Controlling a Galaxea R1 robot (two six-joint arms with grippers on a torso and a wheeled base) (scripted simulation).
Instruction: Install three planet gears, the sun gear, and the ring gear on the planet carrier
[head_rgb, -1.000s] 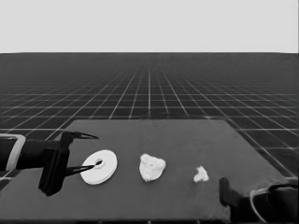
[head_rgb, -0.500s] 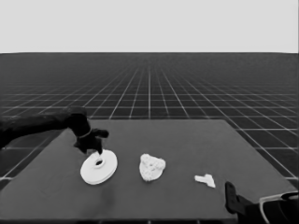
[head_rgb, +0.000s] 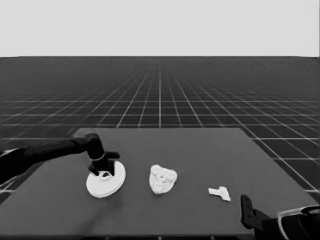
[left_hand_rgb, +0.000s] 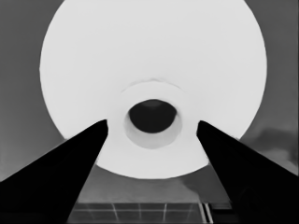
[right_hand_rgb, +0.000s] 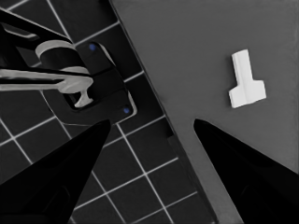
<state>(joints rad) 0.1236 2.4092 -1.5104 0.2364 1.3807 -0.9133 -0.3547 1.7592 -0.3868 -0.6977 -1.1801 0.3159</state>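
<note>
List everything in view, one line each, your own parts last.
table: one, dark, under all the parts.
larger round part: one, white, left end of the table, under the left hand.
smaller round part: one, white, middle of the table.
gears: count cannot be told, white, bunched on the smaller round part.
thin white piece: one, white, right of the middle, lying alone.
dark machinery: one, dark with pale bands, past the table's edge.
left hand: one, black, over the larger round part, fingers open either side of its central hole.
right hand: one, black, parked at the table's near right corner, open, holding nothing.
</note>
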